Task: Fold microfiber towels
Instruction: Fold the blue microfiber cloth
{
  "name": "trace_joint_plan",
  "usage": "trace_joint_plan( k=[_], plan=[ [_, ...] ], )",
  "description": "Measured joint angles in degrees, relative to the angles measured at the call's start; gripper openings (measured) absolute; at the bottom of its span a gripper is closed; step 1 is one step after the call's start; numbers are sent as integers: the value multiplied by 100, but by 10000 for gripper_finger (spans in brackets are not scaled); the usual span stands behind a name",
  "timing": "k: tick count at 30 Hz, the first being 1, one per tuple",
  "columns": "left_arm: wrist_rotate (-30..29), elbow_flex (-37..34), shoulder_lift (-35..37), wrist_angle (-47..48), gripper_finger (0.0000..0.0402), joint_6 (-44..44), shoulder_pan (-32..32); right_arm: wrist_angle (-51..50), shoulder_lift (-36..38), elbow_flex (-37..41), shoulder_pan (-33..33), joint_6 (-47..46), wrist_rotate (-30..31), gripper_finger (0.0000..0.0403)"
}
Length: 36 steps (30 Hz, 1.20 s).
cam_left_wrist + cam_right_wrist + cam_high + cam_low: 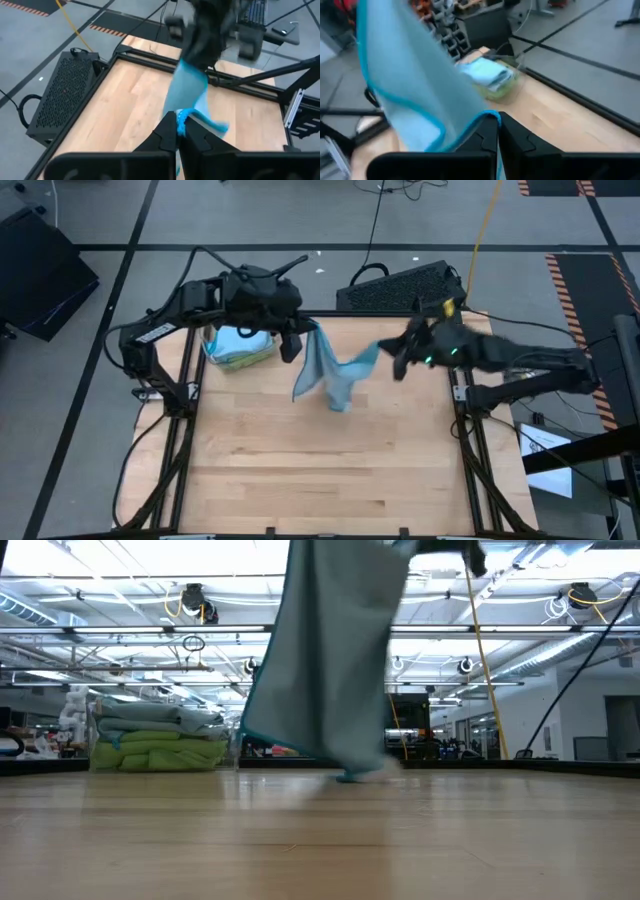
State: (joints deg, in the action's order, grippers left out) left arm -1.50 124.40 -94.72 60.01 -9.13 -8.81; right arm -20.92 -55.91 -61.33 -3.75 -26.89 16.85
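**A:** Both arms are up over the far half of the wooden surface [330, 470], and there's one light blue towel [335, 375] strung between them.

**B:** Who has which end?

**A:** The left claw [300, 337] is pinched tight on one upper corner. From its own wrist camera you see the fingers [167, 136] together with blue cloth squeezed between them. The right claw [392, 358] is clamped on the other corner, and its wrist view shows the teal hem [465, 131] running right into the closed tips.

**B:** So the cloth is off the surface?

**A:** Mostly. It sags between the two claws and hangs down below them. In the low view the bottom edge [350, 776] looks to be brushing the wood, though I can't say for sure it's touching.

**B:** And the other towels?

**A:** Stacked in the clear bin [240, 350], just beside the left claw, on the side away from the right arm. Folded blue ones [160, 718] on top, lime green ones [160, 753] underneath.
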Motion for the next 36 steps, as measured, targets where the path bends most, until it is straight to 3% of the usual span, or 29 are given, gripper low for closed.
trace_joint_plan(
  k=[5,10,18,24,30,36],
  plan=[
    [0,1,103,19,8,185,2,-916,17,-1191,-713,-88,-450,1],
    [-124,2,92,32,9,304,-99,-1129,-145,-1833,-1582,-125,-1433,0],
    [-1075,2,94,83,5,608,-457,-1450,-363,-2250,-3204,222,-3002,0],
    [-1036,-7,91,594,13,555,-837,-1819,-510,-2250,-4212,486,-4119,0],
    [-297,-565,18,1324,9,248,-799,-3157,-452,-2250,-4574,924,-4518,0],
    [153,-1146,29,1689,5,-292,-340,-4847,-407,-2226,-4204,1202,-5034,0]
  ],
)
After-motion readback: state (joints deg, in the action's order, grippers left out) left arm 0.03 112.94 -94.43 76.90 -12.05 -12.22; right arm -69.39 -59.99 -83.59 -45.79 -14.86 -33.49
